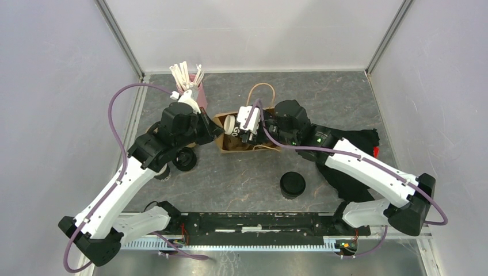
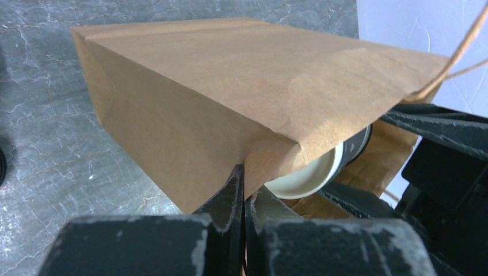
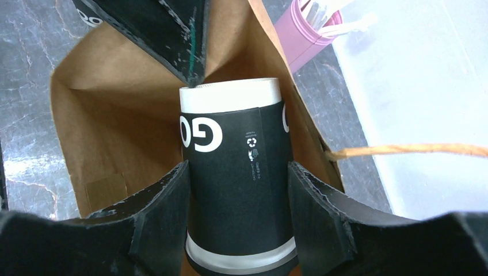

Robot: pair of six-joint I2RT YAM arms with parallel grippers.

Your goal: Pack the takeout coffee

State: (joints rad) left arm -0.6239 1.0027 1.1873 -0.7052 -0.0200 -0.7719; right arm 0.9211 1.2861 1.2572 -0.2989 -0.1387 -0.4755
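Observation:
A brown paper bag [image 1: 253, 144] stands upright mid-table, its mouth facing up. My left gripper [image 2: 244, 172] is shut on the bag's upper edge [image 2: 230, 103] and holds the mouth apart. My right gripper [image 3: 237, 169] is shut on a takeout coffee cup [image 3: 236, 172], black with white "GO" lettering. The cup lies on its side, its pale end [image 2: 305, 172] pointing into the bag [image 3: 115, 115]. In the top view that cup [image 1: 231, 123] sits at the bag's mouth between both grippers. Another lidded cup [image 1: 292, 184] stands at front centre, and a third [image 1: 184, 159] stands by the left arm.
A pink cup of white sticks [image 1: 190, 83] stands at the back left, close behind the left wrist. A black cloth [image 1: 359, 144] lies under the right arm. The bag's string handle [image 1: 262, 92] loops toward the back. White walls close in the table.

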